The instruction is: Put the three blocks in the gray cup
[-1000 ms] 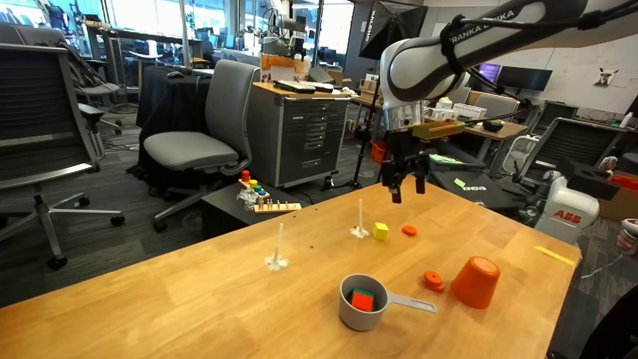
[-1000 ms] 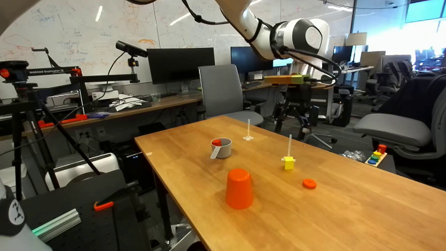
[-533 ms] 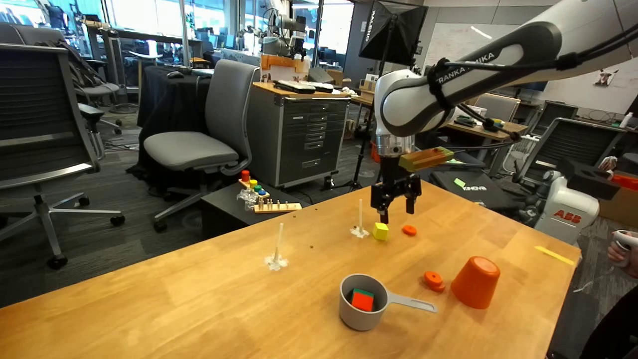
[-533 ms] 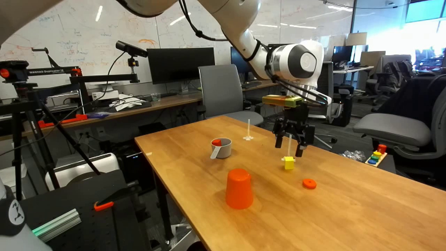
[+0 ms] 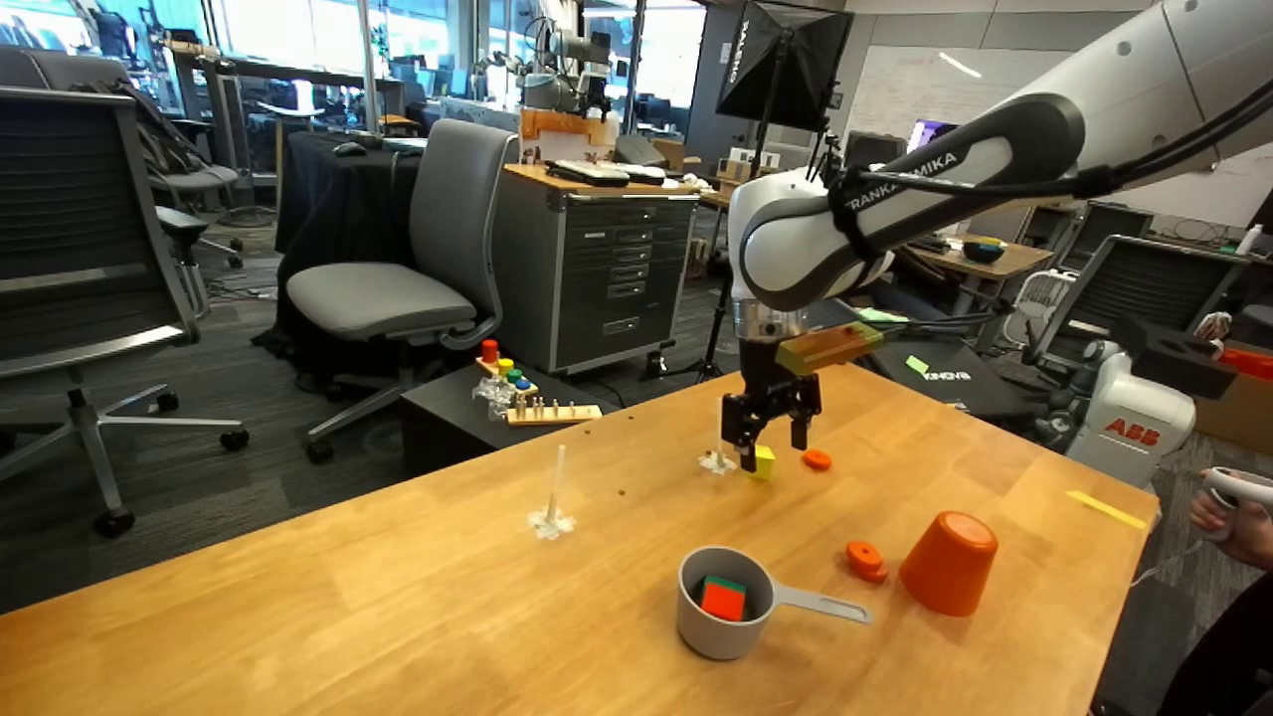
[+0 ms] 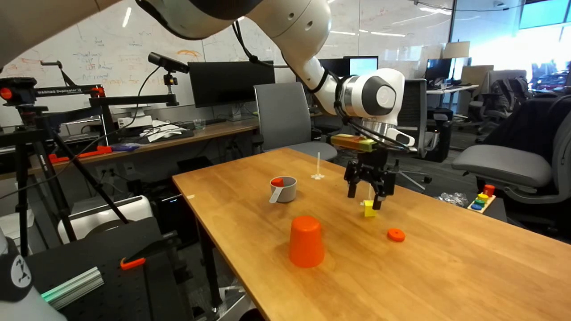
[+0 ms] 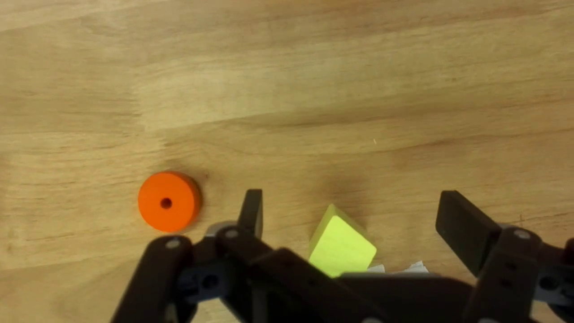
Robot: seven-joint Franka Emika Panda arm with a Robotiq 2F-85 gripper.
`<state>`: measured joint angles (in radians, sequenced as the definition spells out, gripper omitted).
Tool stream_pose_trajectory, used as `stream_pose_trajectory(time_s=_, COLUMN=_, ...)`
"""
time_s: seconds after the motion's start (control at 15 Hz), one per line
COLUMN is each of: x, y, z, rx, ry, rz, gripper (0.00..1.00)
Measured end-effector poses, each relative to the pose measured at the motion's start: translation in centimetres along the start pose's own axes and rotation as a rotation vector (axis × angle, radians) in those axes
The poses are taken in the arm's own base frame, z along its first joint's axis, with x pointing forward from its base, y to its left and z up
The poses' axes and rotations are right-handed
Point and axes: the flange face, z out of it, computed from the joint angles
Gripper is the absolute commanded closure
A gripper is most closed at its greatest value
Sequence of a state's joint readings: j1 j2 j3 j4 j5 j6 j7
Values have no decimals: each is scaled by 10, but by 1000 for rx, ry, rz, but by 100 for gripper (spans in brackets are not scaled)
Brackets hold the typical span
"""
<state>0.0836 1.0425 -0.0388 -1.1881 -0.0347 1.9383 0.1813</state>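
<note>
Wrist view, going left to right: orange disc point(image 7: 167, 216) with a center hole lay on the table point(image 7: 287, 89), left of the gripper point(image 7: 350, 197). Jaws were spread wide. Yellow block point(image 7: 343, 249) sat between the fingertips, clear of both, turned on a diagonal. Just right of it, white scraps point(image 7: 417, 268) showed, partly hidden by the gripper body.

In an exterior view, same order: thin peg point(image 5: 557, 487) stood upright on a ragged white base. Second peg point(image 5: 718, 438) rose just left of the gripper. Gray cup point(image 5: 711, 638) stood upright closer to that camera, handle out to the right. Red-orange block point(image 5: 723, 601) was in it; green block point(image 5: 726, 581) showed only as a sliver along its far edge, couldn't tell if under or beside. Gripper hung over the yellow block, one finger partly covering it from that angle. Two small orange pieces point(image 5: 863, 557) overlapped just beside a larger orange cup point(image 5: 950, 564), mouth down. Yellow strip point(image 5: 1106, 509) lay near the table's right edge.

In both exterior views the yellow block rested on the table, well apart from the gray cup.
</note>
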Motion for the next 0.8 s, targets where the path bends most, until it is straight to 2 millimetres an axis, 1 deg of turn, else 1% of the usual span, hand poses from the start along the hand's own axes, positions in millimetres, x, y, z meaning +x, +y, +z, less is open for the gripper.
stream_pose_trajectory(time_s=0.33, x=9, y=-10, z=5, rx=-2, ry=18, rz=-12, gripper=0)
stream_pose_trajectory(time_s=0.4, x=11, y=-11, z=5, rx=-2, ry=22, rz=-12, gripper=25)
stream_pose_trajectory(time_s=0.47, x=13, y=-12, z=6, rx=-1, ry=25, rz=-13, gripper=26)
stream_pose_trajectory(time_s=0.53, x=14, y=-12, z=6, rx=-1, ry=28, rz=-13, gripper=32)
stream_pose_trajectory(time_s=0.73, x=18, y=-12, z=7, rx=0, ry=32, rz=-15, gripper=58)
stream_pose_trajectory(time_s=0.8, x=18, y=-11, z=7, rx=0, ry=33, rz=-16, gripper=65)
